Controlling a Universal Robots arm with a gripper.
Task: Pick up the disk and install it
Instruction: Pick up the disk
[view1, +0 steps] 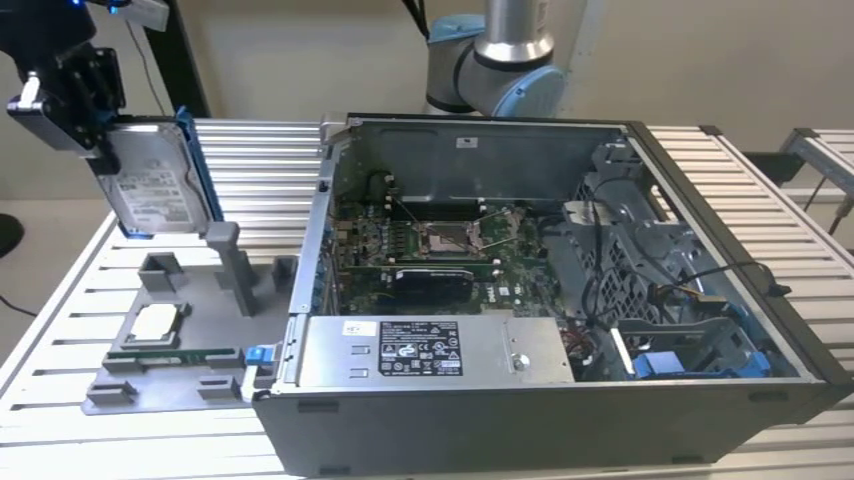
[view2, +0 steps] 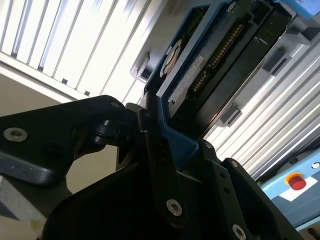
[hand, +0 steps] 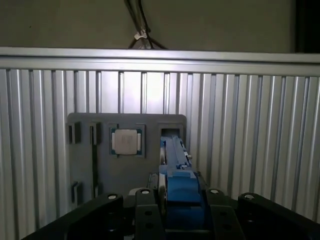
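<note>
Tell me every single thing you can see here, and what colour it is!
disk: one, silver-grey in a blue frame, held up in the air above the holder tray
holder tray: one, grey, on the table at the exterior view's left
chip: one, small, square and silver, lying in the holder tray
computer case: one, dark grey, open on top, on the table beside the holder tray
power-supply box: one, grey with a white sticker, inside the computer case
circuit board: one, dark green, on the floor of the computer case
table: one, silver slats, under everything
robot arm: one, silver and blue, behind the computer case
gripper: one, black, shut on the disk
</note>
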